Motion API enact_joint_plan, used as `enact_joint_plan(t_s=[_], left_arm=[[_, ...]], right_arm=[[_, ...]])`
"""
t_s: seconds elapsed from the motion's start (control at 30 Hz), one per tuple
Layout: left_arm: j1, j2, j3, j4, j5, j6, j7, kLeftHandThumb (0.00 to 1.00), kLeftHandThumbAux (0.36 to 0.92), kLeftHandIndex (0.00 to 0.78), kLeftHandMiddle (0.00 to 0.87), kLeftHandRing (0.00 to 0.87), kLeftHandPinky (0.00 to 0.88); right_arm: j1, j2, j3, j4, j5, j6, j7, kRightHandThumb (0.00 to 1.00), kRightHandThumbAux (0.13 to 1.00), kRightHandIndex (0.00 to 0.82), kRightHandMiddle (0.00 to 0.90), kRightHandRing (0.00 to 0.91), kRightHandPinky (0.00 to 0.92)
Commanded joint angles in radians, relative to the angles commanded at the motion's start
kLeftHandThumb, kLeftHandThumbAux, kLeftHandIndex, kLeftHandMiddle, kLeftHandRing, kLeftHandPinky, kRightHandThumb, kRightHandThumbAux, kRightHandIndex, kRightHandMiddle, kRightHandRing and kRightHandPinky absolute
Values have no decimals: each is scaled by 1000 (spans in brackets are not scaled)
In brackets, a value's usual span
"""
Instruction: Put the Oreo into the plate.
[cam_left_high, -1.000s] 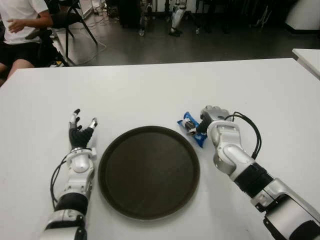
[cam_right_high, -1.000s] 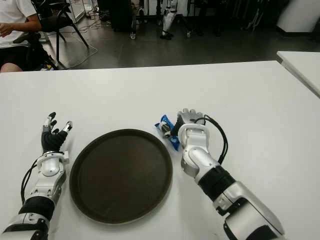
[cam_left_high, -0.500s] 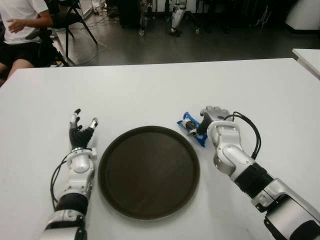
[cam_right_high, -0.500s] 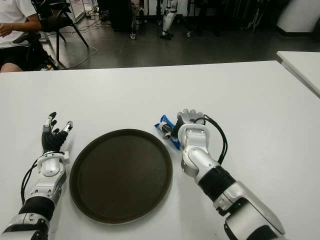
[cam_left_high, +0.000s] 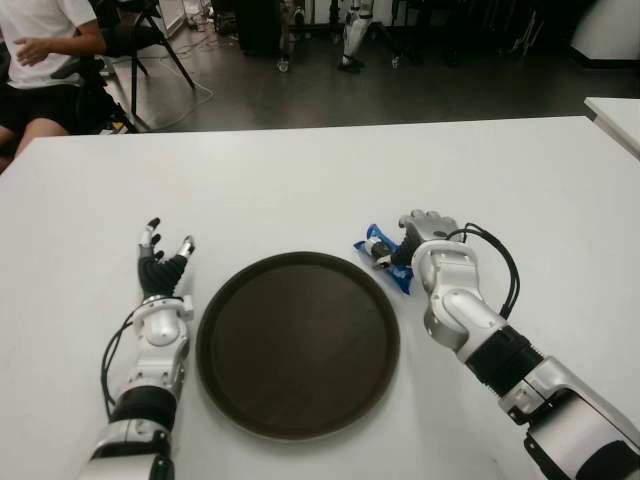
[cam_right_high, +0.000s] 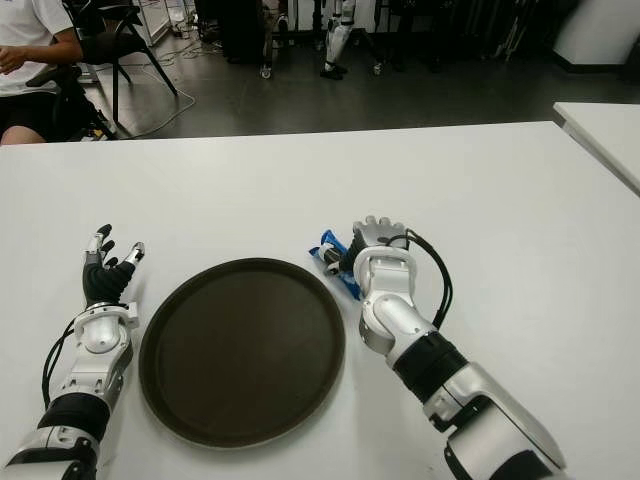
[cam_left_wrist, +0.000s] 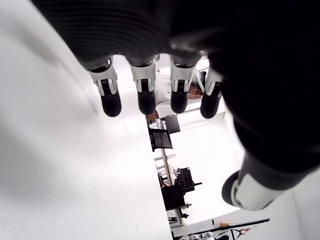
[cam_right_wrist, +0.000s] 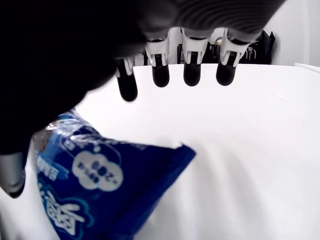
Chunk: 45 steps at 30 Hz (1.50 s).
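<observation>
The Oreo is a blue packet (cam_left_high: 386, 257) lying on the white table (cam_left_high: 300, 190) just past the right rim of the round dark plate (cam_left_high: 298, 343). My right hand (cam_left_high: 421, 233) is right beside the packet on its right side, palm over its end. In the right wrist view the fingers (cam_right_wrist: 192, 60) stretch out straight above the packet (cam_right_wrist: 95, 185) without closing on it. My left hand (cam_left_high: 160, 260) shows to the left of the plate with its fingers (cam_left_wrist: 145, 90) spread and holding nothing.
A person sits on a chair beyond the table's far left corner (cam_left_high: 40, 60). A second white table (cam_left_high: 615, 115) shows at the right edge. Dark floor and equipment legs lie beyond the table's far edge.
My right hand has edged slightly leftward against the packet. The packet, the plate and the left hand stay where they were.
</observation>
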<state>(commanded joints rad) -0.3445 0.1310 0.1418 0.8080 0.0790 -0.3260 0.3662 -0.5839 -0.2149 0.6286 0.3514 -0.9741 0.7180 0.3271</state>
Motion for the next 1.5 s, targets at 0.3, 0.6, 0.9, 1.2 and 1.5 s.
enact_joint_plan(t_s=[0.3,0.6,0.9,1.2,1.5], left_arm=[[-1,-5,5,0,-11,0,-4,86,685,30,56,35,35],[0,-7,6,-7,-16,6,-10,88,697,25,45,30,36],[1,-4,1,-7,-11,0,-11,89,703,15,29,15,26],[8,-5,-3,-20,-5,1,-6,56,689,15,22,11,25],[3,-5,6,-7,-14,-3,-6,100,701,37,62,45,45]], right_arm=[[-1,9,-11,22,5,-11,-23,0,480,231,61,24,22],[-4,12,-16,32,6,-20,-35,0,474,235,71,34,21],[-8,28,-36,56,26,-33,-62,0,480,239,66,32,20],[-26,46,-49,115,43,-55,-88,0,472,259,63,18,13],[-52,69,-56,180,63,-73,-117,0,485,298,57,10,8]])
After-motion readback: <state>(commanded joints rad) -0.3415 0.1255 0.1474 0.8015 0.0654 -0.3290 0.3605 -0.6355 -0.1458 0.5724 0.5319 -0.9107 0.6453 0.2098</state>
